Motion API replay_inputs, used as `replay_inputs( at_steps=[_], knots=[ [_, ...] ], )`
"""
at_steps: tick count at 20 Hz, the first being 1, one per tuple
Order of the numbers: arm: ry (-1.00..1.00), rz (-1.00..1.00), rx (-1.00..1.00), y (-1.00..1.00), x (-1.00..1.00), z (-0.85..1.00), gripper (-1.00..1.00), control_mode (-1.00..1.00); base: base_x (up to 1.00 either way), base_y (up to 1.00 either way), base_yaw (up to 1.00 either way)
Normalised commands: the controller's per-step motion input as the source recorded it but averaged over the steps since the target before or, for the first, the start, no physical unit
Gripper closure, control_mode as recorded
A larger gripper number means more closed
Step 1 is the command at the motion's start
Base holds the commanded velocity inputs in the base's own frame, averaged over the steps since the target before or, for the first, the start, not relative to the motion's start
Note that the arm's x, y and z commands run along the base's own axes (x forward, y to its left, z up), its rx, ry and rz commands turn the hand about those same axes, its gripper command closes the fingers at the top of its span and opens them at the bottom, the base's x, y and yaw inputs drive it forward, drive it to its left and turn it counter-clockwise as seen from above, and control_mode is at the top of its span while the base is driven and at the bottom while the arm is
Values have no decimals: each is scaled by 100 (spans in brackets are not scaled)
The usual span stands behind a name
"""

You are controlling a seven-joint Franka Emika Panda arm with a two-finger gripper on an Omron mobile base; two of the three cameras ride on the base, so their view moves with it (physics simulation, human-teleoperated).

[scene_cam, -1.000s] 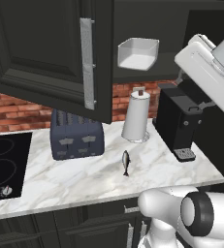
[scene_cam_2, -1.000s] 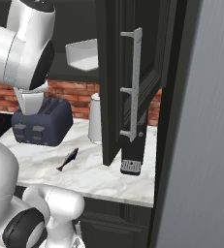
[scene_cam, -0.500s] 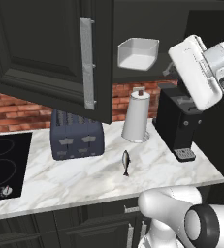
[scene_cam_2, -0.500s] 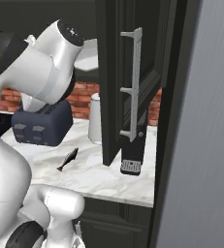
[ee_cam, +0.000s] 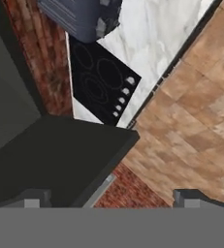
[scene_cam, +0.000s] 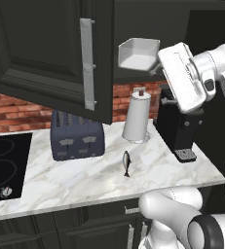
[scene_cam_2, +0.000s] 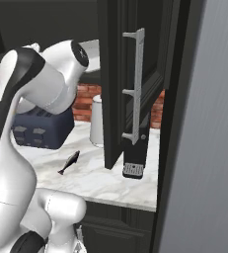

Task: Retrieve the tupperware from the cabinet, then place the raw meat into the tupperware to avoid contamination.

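The tupperware [scene_cam: 139,53], a shallow white open box, sits on the dark shelf of the open upper cabinet [scene_cam: 50,53]. My gripper [scene_cam: 157,66] hovers just right of its right wall, at about the same height. In the hand view the gripper [ee_cam: 111,198] is open, its two dark fingertips [ee_cam: 33,198] far apart with nothing between them. That view looks at the dark inner face of the cabinet door. The raw meat, a small dark fish [scene_cam: 126,163], lies on the marble counter in front of the paper-towel roll, and the fish [scene_cam_2: 68,163] is also in the right base view.
A dark toaster [scene_cam: 77,136] stands left of the fish, a white paper-towel roll [scene_cam: 137,116] behind it, and a black coffee machine [scene_cam: 179,129] to the right. The open cabinet door [scene_cam_2: 135,89] hangs over the counter. A black cooktop [scene_cam: 7,165] lies far left.
The arm has swung left and the hand has turned, bringing the gripper from well right of the cabinet to beside the tupperware. The tupperware and the fish have not moved.
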Motion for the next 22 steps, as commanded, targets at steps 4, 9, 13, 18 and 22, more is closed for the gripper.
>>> replay_inputs(
  at_steps=[4, 9, 13, 18, 22],
  knots=[
    [24, 8, 12, 45, 0, 6, -100, -100, 0, 0, 0],
    [24, 10, 7, 46, 0, 1, -100, -100, 0, 0, 0],
    [16, 5, 0, 34, 0, -1, -100, -100, 0, 0, 0],
    [16, 5, 0, 33, 3, -5, -100, -100, 0, 0, 0],
    [23, 7, 0, 50, 4, -8, -100, -100, 0, 0, 0]
  ],
)
